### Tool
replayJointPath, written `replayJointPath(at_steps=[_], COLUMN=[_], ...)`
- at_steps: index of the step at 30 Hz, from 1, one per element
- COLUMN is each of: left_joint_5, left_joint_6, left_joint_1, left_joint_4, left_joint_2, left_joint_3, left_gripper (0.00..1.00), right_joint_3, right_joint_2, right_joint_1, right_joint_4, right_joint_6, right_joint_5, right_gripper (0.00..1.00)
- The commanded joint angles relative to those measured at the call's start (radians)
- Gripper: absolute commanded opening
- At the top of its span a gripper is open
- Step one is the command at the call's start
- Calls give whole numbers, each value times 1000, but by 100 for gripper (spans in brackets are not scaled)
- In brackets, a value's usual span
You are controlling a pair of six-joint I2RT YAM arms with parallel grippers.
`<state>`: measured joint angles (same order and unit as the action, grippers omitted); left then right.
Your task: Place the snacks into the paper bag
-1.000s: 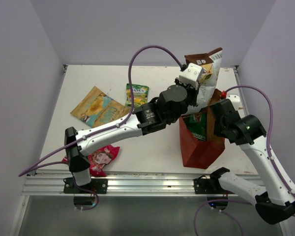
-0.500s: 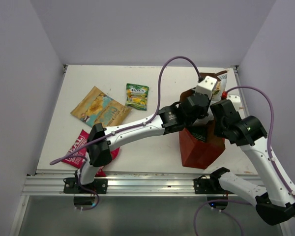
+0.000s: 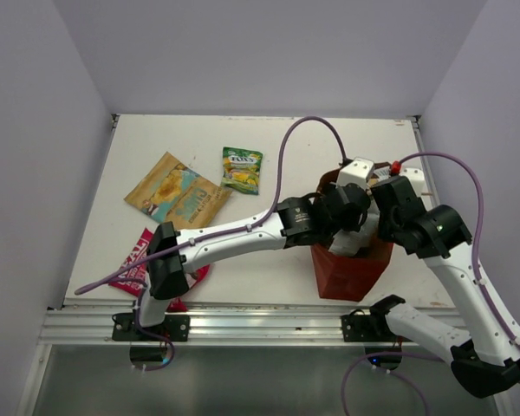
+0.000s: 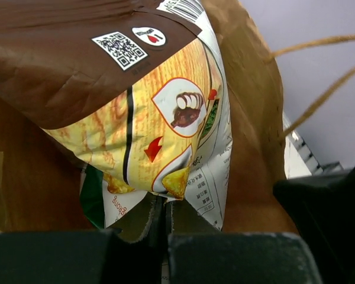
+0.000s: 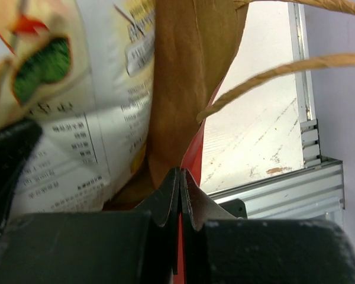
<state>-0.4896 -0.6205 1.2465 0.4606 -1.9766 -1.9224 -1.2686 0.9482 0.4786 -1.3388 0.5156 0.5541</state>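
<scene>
Right of table centre, top view: paper bag (image 3: 351, 270) stands upright, both arms at its mouth. Tan-and-teal packet (image 3: 175, 192), green-yellow packet (image 3: 242, 167) and pink-red packet (image 3: 134, 260) lie on the table (image 3: 277, 139). Left wrist: left gripper (image 4: 164, 208) pinched tight on white-and-brown packet (image 4: 148, 118) inside bag, dark green packet (image 4: 92, 198) beside it. Right wrist: right gripper (image 5: 178, 184) clamped on bag wall.
</scene>
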Motion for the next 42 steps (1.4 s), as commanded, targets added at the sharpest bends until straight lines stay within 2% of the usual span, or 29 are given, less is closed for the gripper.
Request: replayJointPath(at_steps=[1,2,3,6,7,8,9,10,12,14,16,17,18,20,24,25,28,35,42], left_joint_5=[104,111,111,-15,-58,-169,-232,-281,-354,-331,-302,-284,-279,-258,-149,-118,0,58,121], left_joint_6=[-47,-45,-24,65,97,126,193,240,288,208,93,67,64,50,16,4,19,67,67], left_joint_1=[2,2,2,17,21,22,21,19,-28,-189,-335,-470,-526,-669,-864,-936,-1045,-1079,-1081], left_joint_4=[116,153,162,89,10,-28,-68,-161,-198,-90,25,44,47,78,99,84,-66,-80,-181], left_joint_2=[16,-14,-21,40,74,146,185,223,323,392,441,455,462,455,378,354,335,199,131], left_joint_3=[-85,-111,-136,-121,-101,-80,-38,-14,32,58,164,213,326,417,595,621,749,760,890], left_gripper=[0,6,31,77,82,86,94,97,100,100,100,100,100,99,100,100,100,100,100], right_joint_3=[5,3,3,2,-2,-3,-8,-11,-18,-21,-21,-21,-21,-21,-25,-26,-26,-40,-57], right_joint_2=[1,1,-2,-12,-14,-17,-19,-17,-12,-8,-2,1,1,4,15,15,17,27,27], right_joint_1=[2,2,0,2,2,2,2,0,2,2,2,2,2,2,2,2,2,2,0], right_joint_4=[-14,-17,-19,-31,-36,-40,-43,-46,-45,-42,-33,-30,-23,-22,-14,-11,-7,7,18], right_joint_6=[11,11,12,15,15,15,15,15,11,6,3,0,-2,-8,-17,-19,-23,-29,-40], right_joint_5=[-20,-23,-22,-16,-14,-7,-2,0,0,-3,-11,-13,-16,-19,-26,-28,-31,-49,-66], right_gripper=[0,0,0,0,0,0,0,0,0,0,0,0,0,0,0,0,0,0,0])
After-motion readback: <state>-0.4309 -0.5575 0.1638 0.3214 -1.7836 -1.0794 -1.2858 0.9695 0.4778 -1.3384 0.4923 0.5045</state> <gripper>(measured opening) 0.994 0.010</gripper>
